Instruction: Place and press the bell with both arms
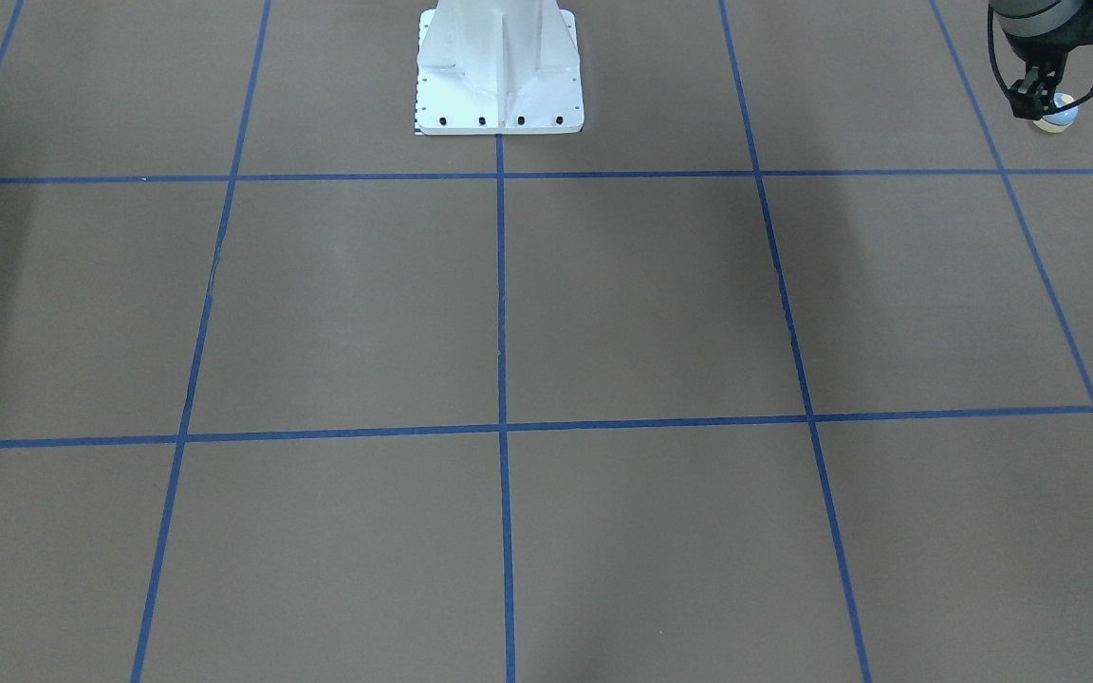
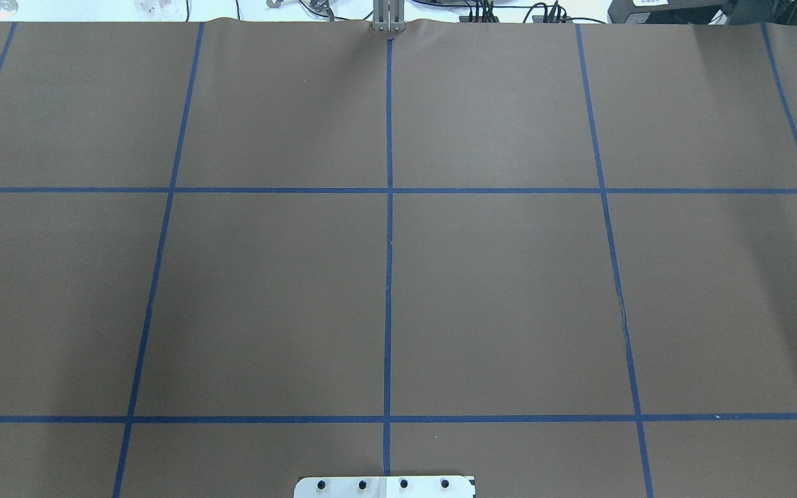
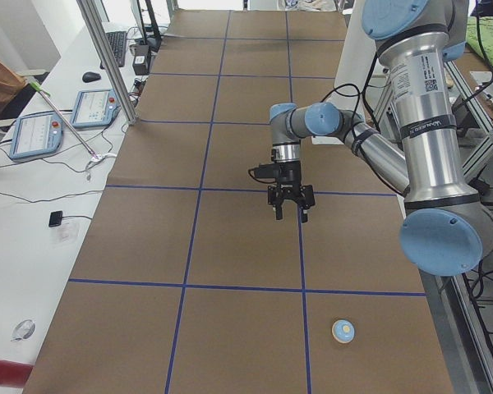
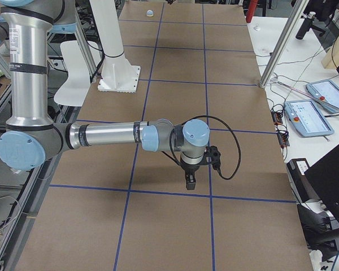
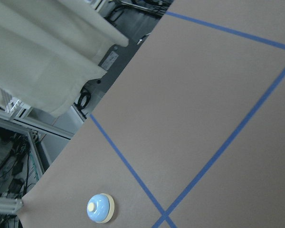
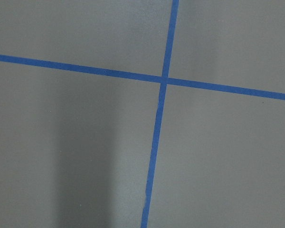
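Observation:
The bell point(image 1: 1061, 118) is a small light-blue dome with a cream button. It stands on the brown table near the corner on my left side. It also shows in the exterior left view point(image 3: 343, 331), far off in the exterior right view point(image 4: 150, 12), and at the bottom left of the left wrist view point(image 5: 100, 208). My left gripper point(image 1: 1030, 106) hangs above the table with its fingers apart and empty, well away from the bell point(image 3: 290, 215). My right gripper point(image 4: 190, 184) points down over a tape crossing. I cannot tell whether it is open.
The white bolted pedestal point(image 1: 499, 76) stands at the robot's edge of the table point(image 2: 385, 486). Blue tape lines point(image 2: 389, 207) mark a grid on the brown cover. A side bench with teach pendants point(image 3: 37, 131) and an aluminium post point(image 3: 107, 66) runs along the far edge.

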